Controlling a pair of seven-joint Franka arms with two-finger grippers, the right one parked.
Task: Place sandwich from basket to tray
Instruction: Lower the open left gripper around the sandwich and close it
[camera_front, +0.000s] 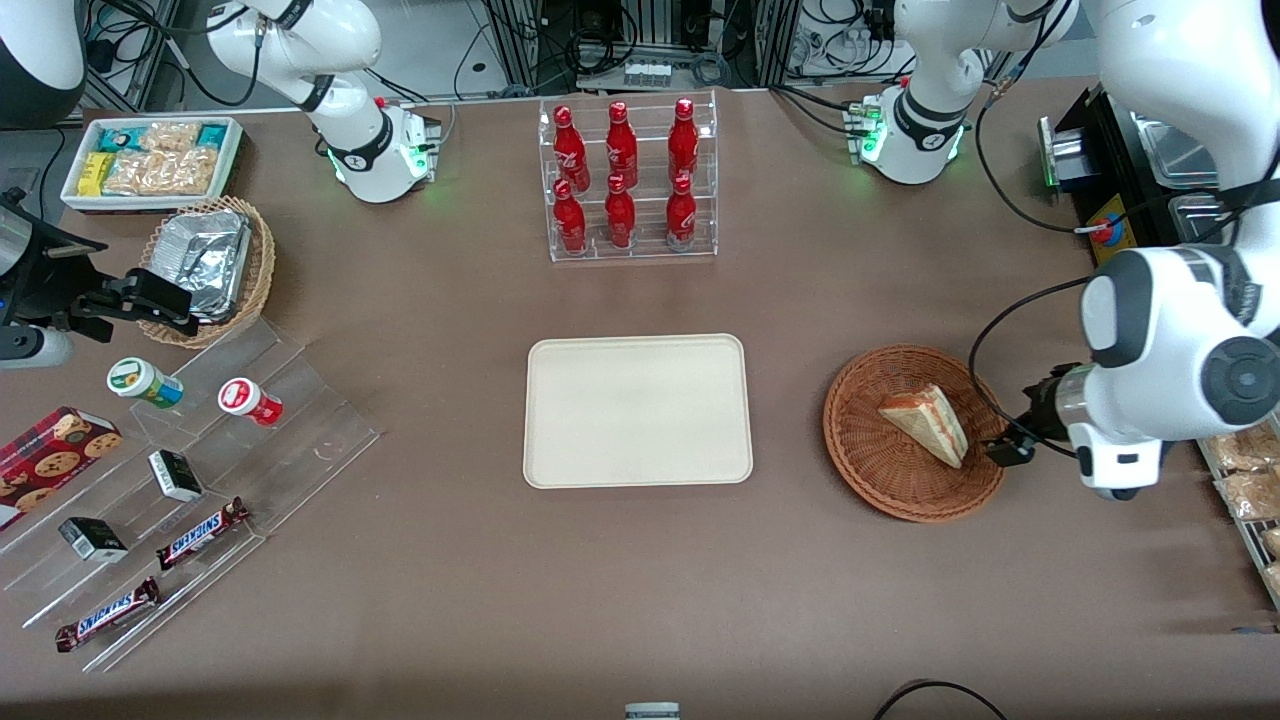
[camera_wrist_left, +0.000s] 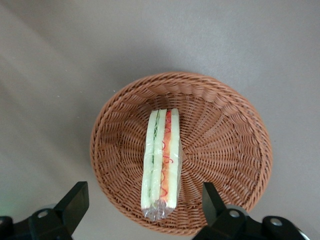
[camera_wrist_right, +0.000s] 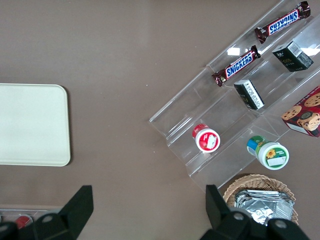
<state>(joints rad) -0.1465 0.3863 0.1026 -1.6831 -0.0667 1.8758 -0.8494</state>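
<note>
While the gripper (camera_wrist_left: 141, 210) hovers above with fingers (camera_wrist_left: 74, 202) wide, the little triangle sandwich (camera_wrist_left: 161, 162) lies in the round brown wicker basket (camera_wrist_left: 225, 120); a crooked squeeze could let it slip.

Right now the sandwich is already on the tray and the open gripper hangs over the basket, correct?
Not quite. The front view shows the sandwich lying in the basket; the tray holds nothing. The gripper, jaws open, does hang over the basket.
</note>
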